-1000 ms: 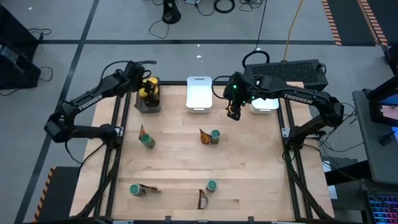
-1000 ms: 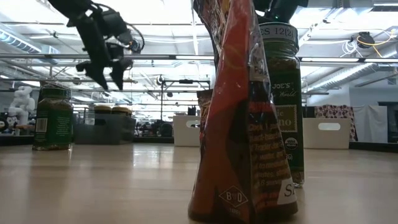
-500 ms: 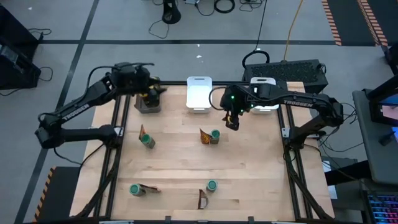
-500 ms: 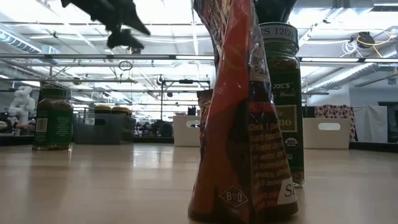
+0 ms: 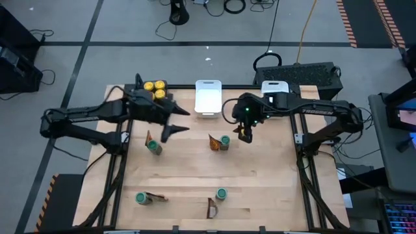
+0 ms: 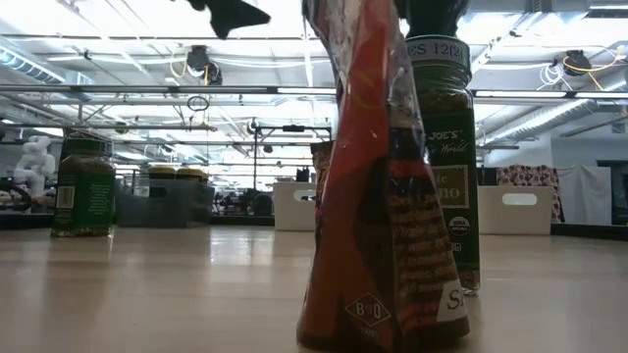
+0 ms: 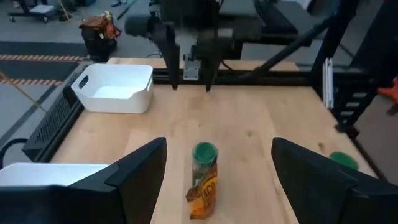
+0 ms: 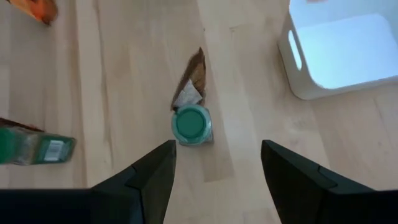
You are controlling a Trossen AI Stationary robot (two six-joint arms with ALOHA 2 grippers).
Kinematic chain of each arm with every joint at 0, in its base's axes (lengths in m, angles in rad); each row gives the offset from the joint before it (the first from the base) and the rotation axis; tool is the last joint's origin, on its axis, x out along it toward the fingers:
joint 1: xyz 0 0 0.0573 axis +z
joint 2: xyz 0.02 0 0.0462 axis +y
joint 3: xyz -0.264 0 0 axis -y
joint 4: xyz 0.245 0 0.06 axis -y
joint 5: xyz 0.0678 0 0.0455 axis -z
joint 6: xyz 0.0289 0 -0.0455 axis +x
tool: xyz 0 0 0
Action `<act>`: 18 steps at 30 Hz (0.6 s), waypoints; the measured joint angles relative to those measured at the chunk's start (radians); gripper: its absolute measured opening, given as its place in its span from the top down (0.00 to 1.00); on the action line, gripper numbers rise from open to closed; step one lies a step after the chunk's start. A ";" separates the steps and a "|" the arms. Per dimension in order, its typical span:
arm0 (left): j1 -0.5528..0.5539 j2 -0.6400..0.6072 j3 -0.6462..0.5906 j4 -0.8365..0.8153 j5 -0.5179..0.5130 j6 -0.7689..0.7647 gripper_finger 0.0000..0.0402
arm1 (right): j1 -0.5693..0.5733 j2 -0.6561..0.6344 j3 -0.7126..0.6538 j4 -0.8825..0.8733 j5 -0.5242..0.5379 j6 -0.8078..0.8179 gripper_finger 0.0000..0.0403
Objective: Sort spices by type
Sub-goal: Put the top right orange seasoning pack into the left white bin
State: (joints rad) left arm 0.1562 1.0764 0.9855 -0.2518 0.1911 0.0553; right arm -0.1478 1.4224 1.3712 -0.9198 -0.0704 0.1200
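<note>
Yellow-lidded jars [image 5: 155, 88] stand in the dark tray at the far left. Green-lidded jars and brown-orange packets are scattered in pairs over the table. One pair stands mid-table, green jar [image 5: 225, 141] beside packet [image 5: 213, 141]. In the right wrist view that jar [image 8: 190, 123] and packet [image 8: 194, 78] lie straight below. My right gripper [image 5: 245, 133] hangs open just right of and above this pair, touching nothing. My left gripper [image 5: 176, 121] is open in the air, left of the pair and facing it [image 7: 204, 180]. Another jar with a packet [image 5: 153, 145] sits below the left gripper.
Two white trays [image 5: 208, 97] [image 5: 276, 96] stand at the far edge, the right one partly under my right arm. More jar-and-packet pairs stand near the near edge [image 5: 144, 197] [image 5: 217, 199]. One pair fills the low view [image 6: 383, 196]. Bare wood lies between the pairs.
My left gripper has pulled away from the dark tray, swinging toward the table's middle and near side and turning to face right; the yellow-lidded jars now show uncovered. My right gripper has moved a little toward the near edge, closer to the mid-table green jar.
</note>
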 joint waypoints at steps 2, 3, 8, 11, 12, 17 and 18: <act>-0.009 0.051 0.000 0.017 -0.003 0.011 0.27 | 0.000 -0.030 0.000 -0.007 0.009 0.015 0.46; -0.010 0.080 -0.001 0.030 -0.001 0.013 0.27 | 0.001 -0.044 0.000 -0.015 0.023 0.026 0.46; -0.008 0.219 0.000 0.128 0.039 0.079 0.27 | 0.012 -0.121 0.000 -0.046 0.076 0.081 0.46; -0.007 0.290 -0.002 0.148 0.041 0.163 0.27 | 0.031 -0.156 0.000 -0.062 0.097 0.117 0.46; -0.005 0.313 -0.001 0.158 0.043 0.181 0.27 | 0.040 -0.165 0.000 -0.069 0.105 0.127 0.46; 0.008 0.419 -0.001 0.188 0.066 0.188 0.27 | 0.101 -0.192 0.000 -0.076 0.132 0.162 0.46; 0.008 0.437 -0.001 0.201 0.070 0.187 0.27 | 0.113 -0.194 0.000 -0.073 0.137 0.164 0.46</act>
State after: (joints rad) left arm 0.1639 1.5138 0.9844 -0.0512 0.2615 0.2424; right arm -0.0345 1.2287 1.3712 -0.9926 0.0666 0.2844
